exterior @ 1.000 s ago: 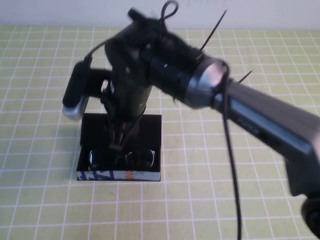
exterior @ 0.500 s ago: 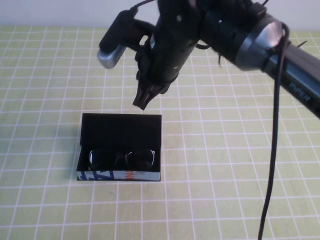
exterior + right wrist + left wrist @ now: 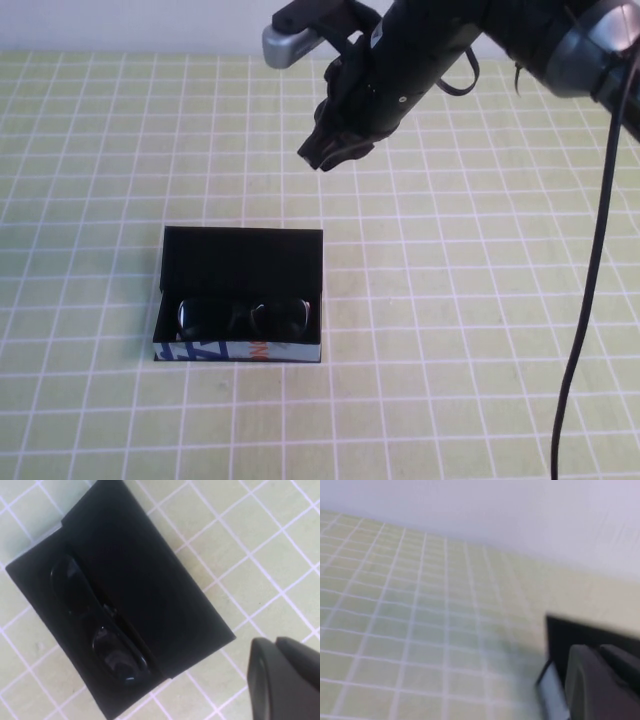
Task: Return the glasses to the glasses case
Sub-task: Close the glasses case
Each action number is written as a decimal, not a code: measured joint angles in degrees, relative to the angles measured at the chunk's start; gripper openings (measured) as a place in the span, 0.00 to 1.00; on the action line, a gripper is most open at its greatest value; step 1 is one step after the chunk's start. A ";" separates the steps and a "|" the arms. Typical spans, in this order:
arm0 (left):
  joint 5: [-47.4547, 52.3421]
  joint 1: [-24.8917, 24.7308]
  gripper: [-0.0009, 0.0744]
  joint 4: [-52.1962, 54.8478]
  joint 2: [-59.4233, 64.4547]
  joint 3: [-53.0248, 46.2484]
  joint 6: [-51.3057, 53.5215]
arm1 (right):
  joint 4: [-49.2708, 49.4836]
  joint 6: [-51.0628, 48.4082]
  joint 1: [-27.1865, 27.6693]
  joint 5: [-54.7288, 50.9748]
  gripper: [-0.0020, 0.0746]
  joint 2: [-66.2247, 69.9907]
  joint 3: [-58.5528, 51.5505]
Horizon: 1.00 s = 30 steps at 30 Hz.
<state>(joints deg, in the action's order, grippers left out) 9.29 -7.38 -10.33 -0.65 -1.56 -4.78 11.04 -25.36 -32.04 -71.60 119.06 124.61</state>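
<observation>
The black glasses case (image 3: 243,258) lies open on the green grid mat, lid flat toward the far side, printed side (image 3: 237,351) facing me. The black glasses (image 3: 243,318) lie folded inside it. In the right wrist view the case (image 3: 150,590) and the glasses (image 3: 100,630) show from above. My right gripper (image 3: 327,153) hangs high over the mat beyond the case, shut and empty; its fingertips (image 3: 280,655) show pressed together. My left gripper (image 3: 597,652) shows only in its own wrist view, shut and empty, high over the mat.
The mat (image 3: 480,330) is bare around the case. The right arm's cable (image 3: 590,290) hangs down at the right. A white wall (image 3: 495,510) stands behind the mat. A black edge (image 3: 557,635) sits behind the left fingers; I cannot tell what it is.
My right gripper has risen from the case and moved away toward the far side, empty. The glasses stay in the case.
</observation>
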 joint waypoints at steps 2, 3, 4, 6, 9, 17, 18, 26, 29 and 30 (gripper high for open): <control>-2.61 0.00 0.01 -3.35 0.00 0.00 -3.35 | 0.95 0.85 0.82 0.00 0.01 0.00 0.00; -3.52 0.00 0.01 -4.32 0.00 0.00 -4.54 | 1.39 1.32 1.21 0.00 0.01 0.00 0.00; -4.32 0.00 0.01 -5.03 0.00 0.00 -5.25 | 1.88 1.61 1.54 0.00 0.01 0.00 0.00; -4.73 0.00 0.01 -6.43 0.00 0.00 -6.21 | 2.07 2.54 1.80 0.00 0.01 0.00 0.00; -0.15 0.00 0.01 -8.73 1.60 1.86 -6.80 | 2.44 3.62 1.95 0.00 0.01 0.21 0.00; 19.62 0.00 0.01 -15.32 26.55 16.25 4.23 | 2.97 5.87 1.95 0.00 0.01 2.99 0.00; 22.34 0.00 0.01 -17.39 30.71 18.22 8.46 | 3.27 5.87 1.95 0.00 0.01 3.28 0.00; 30.27 0.00 0.01 -37.01 59.76 27.98 37.93 | 4.09 5.96 1.95 0.00 0.01 4.67 0.00; 30.16 0.00 0.01 -48.20 68.40 28.76 51.70 | 4.43 6.00 1.95 0.00 0.01 5.27 0.00; 30.07 0.00 0.01 -52.55 71.03 28.86 56.59 | 4.43 6.09 1.95 0.00 0.01 5.53 0.00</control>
<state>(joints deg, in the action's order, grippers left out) 39.36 -7.38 -62.87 70.38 27.31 51.81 15.47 -19.27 -30.09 -71.60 124.59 124.61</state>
